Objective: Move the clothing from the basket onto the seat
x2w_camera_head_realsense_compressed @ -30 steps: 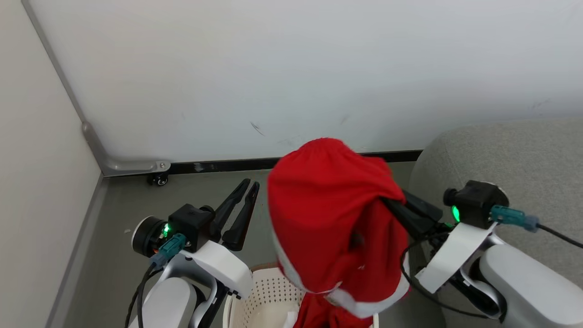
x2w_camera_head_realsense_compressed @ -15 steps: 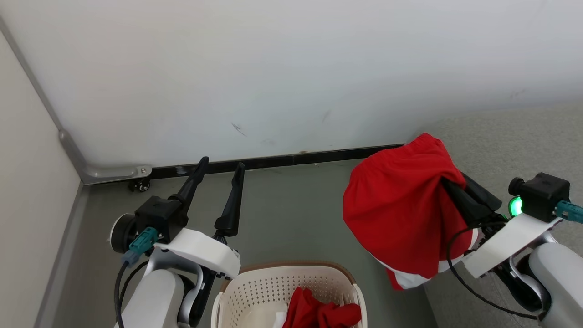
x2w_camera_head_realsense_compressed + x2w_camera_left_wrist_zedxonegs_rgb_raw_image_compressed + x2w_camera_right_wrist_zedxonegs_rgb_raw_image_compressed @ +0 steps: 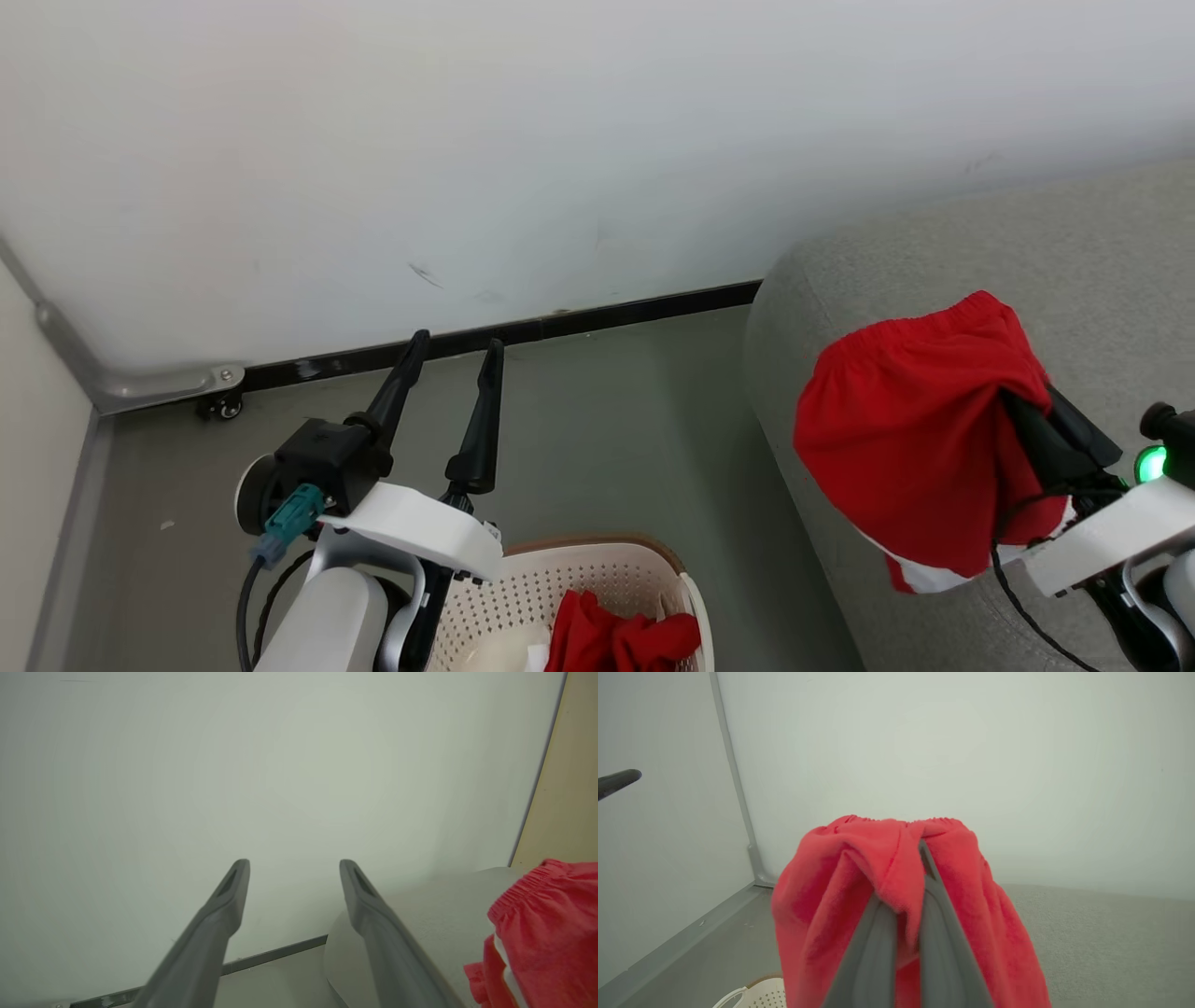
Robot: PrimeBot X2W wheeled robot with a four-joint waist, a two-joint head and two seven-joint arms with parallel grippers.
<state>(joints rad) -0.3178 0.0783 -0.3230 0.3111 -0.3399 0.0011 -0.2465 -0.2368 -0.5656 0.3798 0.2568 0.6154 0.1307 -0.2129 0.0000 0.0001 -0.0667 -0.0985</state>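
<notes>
Clothing [image 3: 906, 439] hangs bunched over the right claw [image 3: 1016, 403], which is clamped on it to carry it. It is in the air by the left edge of the seat [image 3: 934, 271], not laid down yet. The left claw [image 3: 457, 343] is spread apart and empty, near the basket [image 3: 523, 588]. More red cloth [image 3: 616, 644] lies in the basket, cut off at the bottom. Folds hide the right claw's tips.
</notes>
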